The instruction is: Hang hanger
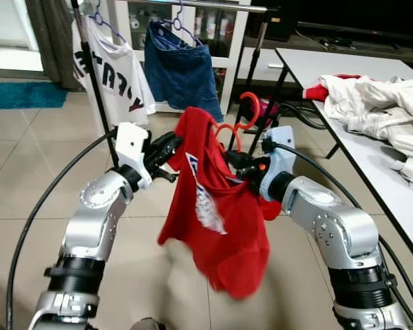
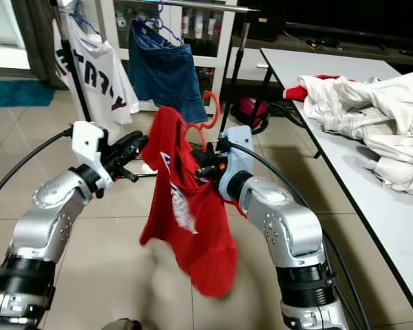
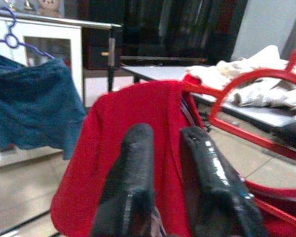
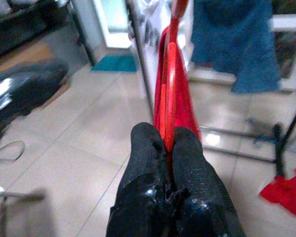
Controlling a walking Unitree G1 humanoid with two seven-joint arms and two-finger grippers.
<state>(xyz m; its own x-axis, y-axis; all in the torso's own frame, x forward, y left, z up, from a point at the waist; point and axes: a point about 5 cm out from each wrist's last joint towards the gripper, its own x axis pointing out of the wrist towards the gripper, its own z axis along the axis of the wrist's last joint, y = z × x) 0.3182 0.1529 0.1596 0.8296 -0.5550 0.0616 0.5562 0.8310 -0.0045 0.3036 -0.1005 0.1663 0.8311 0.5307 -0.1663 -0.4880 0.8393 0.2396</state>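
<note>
Right gripper [image 4: 168, 143] clamps red hanger [image 4: 170, 74] carrying red shirt [image 1: 217, 220].

Both silver arms are raised with elbows bent, wrists turned inward toward each other. The right gripper [image 4: 168, 143] has its fingers pinched together on the red hanger [image 4: 168, 89]. The left gripper [image 3: 167, 148] has its fingers slightly parted, nearly closed.

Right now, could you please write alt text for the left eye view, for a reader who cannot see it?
The right of two silver robot arms holds up a red T-shirt on a red hanger: the right gripper at the hanger, the left gripper beside the shirt's shoulder. Behind stands a clothes rack with a white T-shirt and blue denim garment; white clothes lie on a table.
</note>
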